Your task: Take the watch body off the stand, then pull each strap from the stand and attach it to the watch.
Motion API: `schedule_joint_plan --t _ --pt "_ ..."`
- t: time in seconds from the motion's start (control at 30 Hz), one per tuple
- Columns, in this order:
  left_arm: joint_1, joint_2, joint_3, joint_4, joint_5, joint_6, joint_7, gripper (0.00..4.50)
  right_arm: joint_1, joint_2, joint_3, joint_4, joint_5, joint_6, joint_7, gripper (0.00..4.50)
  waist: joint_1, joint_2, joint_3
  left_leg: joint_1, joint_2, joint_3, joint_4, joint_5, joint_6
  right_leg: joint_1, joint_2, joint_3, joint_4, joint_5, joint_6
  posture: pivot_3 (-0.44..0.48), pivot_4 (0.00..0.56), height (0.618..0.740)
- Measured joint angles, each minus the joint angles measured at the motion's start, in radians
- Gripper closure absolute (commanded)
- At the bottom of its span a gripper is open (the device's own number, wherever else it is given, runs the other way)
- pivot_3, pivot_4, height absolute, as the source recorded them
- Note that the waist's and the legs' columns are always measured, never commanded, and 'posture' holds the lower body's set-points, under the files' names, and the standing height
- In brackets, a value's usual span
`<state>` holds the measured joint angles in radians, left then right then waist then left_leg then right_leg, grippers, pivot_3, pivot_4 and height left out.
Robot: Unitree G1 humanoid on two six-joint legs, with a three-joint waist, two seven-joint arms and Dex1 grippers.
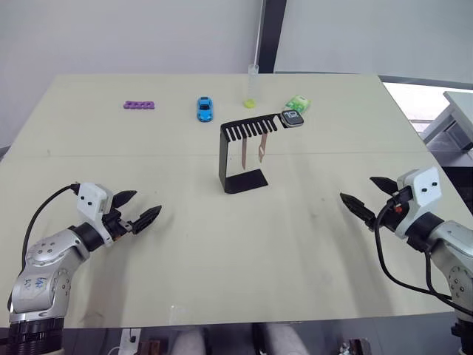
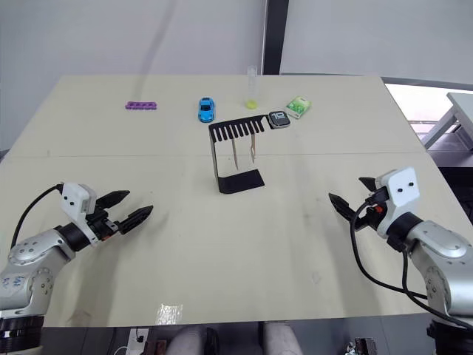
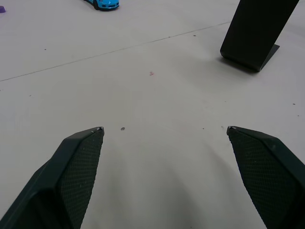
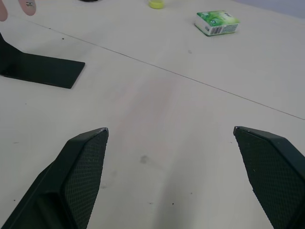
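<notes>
The black stand (image 1: 238, 154) rises at the table's middle, its comb arm reaching right. On the ring at that arm's end sits the watch body (image 1: 293, 119), dark screen up. Two pale pink straps (image 1: 252, 150) hang side by side from the comb slots. My left gripper (image 1: 135, 208) hovers open over the near left of the table, well short of the stand, nothing between its fingers. My right gripper (image 1: 366, 195) is open over the near right, also empty. The stand's base (image 4: 44, 69) and a strap tip (image 4: 27, 6) show in the right wrist view.
Behind the stand lie a blue toy car (image 1: 205, 108), a purple toothed piece (image 1: 139, 105), a tall tube with a yellow-green base (image 1: 251, 87) and a green-and-white small box (image 1: 298, 103). The table's (image 1: 222, 251) right edge runs close to my right arm.
</notes>
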<state>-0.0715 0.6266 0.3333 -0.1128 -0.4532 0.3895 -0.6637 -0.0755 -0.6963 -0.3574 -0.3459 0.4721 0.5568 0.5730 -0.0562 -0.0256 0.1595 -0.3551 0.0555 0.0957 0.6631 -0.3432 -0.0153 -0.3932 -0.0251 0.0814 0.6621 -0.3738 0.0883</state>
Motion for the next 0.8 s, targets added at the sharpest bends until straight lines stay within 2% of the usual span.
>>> schedule_joint_plan --t 0.37,0.63,0.8 --pt "-0.019 -0.016 -0.004 -0.042 -0.035 0.022 -0.037 0.0 -0.021 0.048 0.008 -0.061 0.004 0.08 -0.057 0.04 0.0 0.0 0.0 0.0 0.0 0.0 0.0 0.0 0.0 0.0 0.0 0.0 0.0 0.0 0.0 0.0 0.15 0.74" --pt "-0.26 -0.001 -0.021 -0.211 -0.221 0.185 -0.028 0.0 -0.152 0.132 0.038 -0.226 0.103 0.215 -0.17 0.04 -0.002 0.0 0.0 -0.001 0.0 -0.001 0.001 0.0 0.0 0.0 0.0 -0.001 0.001 0.0 0.0 0.0 0.15 0.74" --pt "-0.448 0.044 -0.072 -0.227 -0.283 0.273 -0.039 0.0 -0.37 0.211 0.039 -0.304 0.202 0.38 -0.337 0.04 -0.01 0.0 0.0 -0.002 0.001 -0.001 0.002 0.0 -0.001 -0.002 0.001 -0.002 0.002 0.0 0.0 0.0 0.15 0.74"
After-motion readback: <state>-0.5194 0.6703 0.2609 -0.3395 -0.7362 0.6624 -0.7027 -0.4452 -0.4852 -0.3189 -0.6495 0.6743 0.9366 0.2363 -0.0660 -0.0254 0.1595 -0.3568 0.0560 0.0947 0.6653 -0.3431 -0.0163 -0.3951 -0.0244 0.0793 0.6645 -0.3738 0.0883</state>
